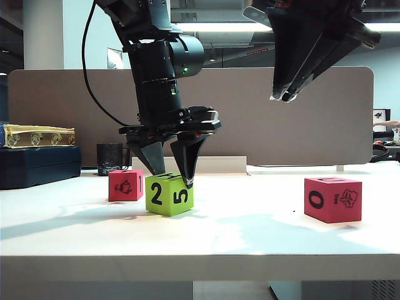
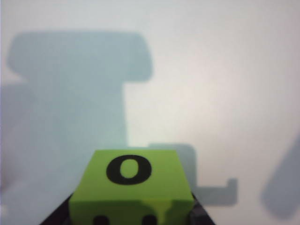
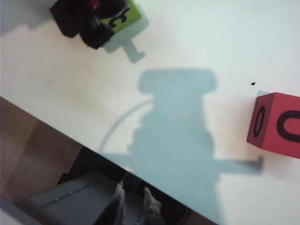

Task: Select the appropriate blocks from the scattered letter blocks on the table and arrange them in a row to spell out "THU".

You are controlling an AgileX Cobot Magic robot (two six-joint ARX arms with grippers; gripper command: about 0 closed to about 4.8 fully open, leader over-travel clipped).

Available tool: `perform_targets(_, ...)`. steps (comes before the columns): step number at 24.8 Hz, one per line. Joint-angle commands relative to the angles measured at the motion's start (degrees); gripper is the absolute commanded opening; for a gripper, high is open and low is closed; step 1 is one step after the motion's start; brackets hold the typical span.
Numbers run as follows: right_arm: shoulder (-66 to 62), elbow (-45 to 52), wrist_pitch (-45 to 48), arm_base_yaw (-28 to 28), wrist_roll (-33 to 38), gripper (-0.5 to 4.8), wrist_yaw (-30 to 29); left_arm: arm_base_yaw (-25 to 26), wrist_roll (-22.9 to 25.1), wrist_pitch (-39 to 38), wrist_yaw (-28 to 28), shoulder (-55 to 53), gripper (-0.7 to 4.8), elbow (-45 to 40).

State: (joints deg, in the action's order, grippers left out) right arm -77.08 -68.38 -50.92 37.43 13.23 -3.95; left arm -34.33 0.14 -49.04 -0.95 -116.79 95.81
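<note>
The left hand (image 1: 177, 175) is seen low over the white bench (image 1: 250, 231), its two fingers straddling the top of the lime green block (image 1: 169, 194). The block rests on the bench, and the fingers appear closed against its sides; in the left wrist view the green block (image 2: 131, 187) sits directly between the dark finger bases, an "O" shown on a side face. A small pinkish-red block (image 1: 125, 185) is placed just beside the green one, on its left and slightly behind.

The right hand (image 1: 284, 97) is held high above the bench, well apart from every block, with its fingers (image 3: 151, 206) drawn nearly together and nothing between them. The larger pinkish-red block (image 1: 332, 199) lies on the bench far below and to the right of that hand; it is also seen in the right wrist view (image 3: 276, 124).
</note>
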Motion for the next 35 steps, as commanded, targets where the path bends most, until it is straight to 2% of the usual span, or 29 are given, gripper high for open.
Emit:
perform_targets(1,0.17,-0.24,0.15,0.11,0.24,0.54,-0.07,0.04,0.09,3.28,-0.61,0.02,2.36,0.02)
perform_targets(5,0.17,-0.24,0.09,0.11,0.24,0.54,-0.07,0.74,0.50,6.56,-2.91,-0.09,2.36,0.02)
perform_targets(14,0.17,-0.24,0.94,0.09,0.26,0.54,0.00,4.74,1.62,8.76,-2.45,-2.56,2.36,0.02)
perform_targets(22,0.17,-0.24,1.62,0.09,0.28,0.54,-0.02,4.85,2.86,11.89,-2.47,-2.58,2.46,0.04)
perform_targets(23,0.17,-0.24,1.42,0.09,0.33,0.54,-0.02,4.85,2.89,12.07,-2.49,-2.58,2.57,0.04)
perform_targets(25,0.17,-0.24,1.49,0.09,0.48,0.54,-0.02,4.85,2.89,12.57,-2.51,-2.58,3.92,0.04)
perform_targets(27,0.17,-0.24,1.46,0.09,0.48,0.54,-0.02,4.85,2.89,12.68,-2.49,-2.58,4.41,0.04)
perform_targets(32,0.17,-0.24,1.46,0.09,0.50,0.54,-0.02,4.85,4.20,13.99,-2.45,-2.51,4.78,0.07)
perform_targets(35,0.17,-0.24,1.49,0.09,0.50,0.54,-0.02,4.85,4.35,13.64,-1.55,-2.45,4.79,1.62)
